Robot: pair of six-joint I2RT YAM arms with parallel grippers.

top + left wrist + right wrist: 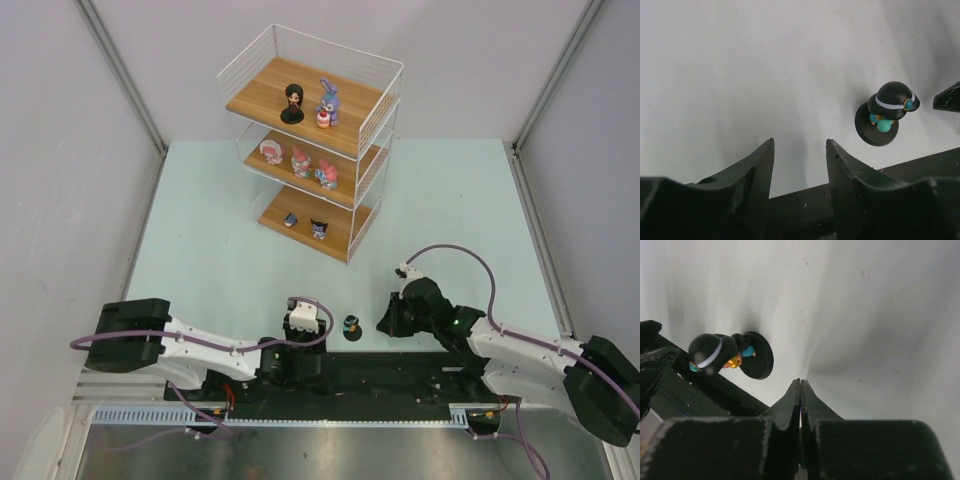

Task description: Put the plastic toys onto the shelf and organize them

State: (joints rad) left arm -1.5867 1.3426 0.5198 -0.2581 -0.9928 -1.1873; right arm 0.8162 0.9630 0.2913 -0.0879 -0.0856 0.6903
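Note:
The shelf [372,128] stands at the back of the table. Its top board holds a dark-haired figurine [292,103] and the purple-blue bunny [328,103]. Three pink-and-white toys [300,160] sit on the middle board and two small ones [319,228] on the bottom board. One dark-haired figurine on a round black base [352,328] stands on the table near the front, also in both wrist views [887,112] [730,355]. My left gripper [312,348] [799,142] is open and empty, left of it. My right gripper [385,325] [800,381] is shut and empty, right of it.
A black base strip [400,372] runs along the near edge under both arms, just in front of the figurine. Grey walls close in the table [220,260] on the left, right and back.

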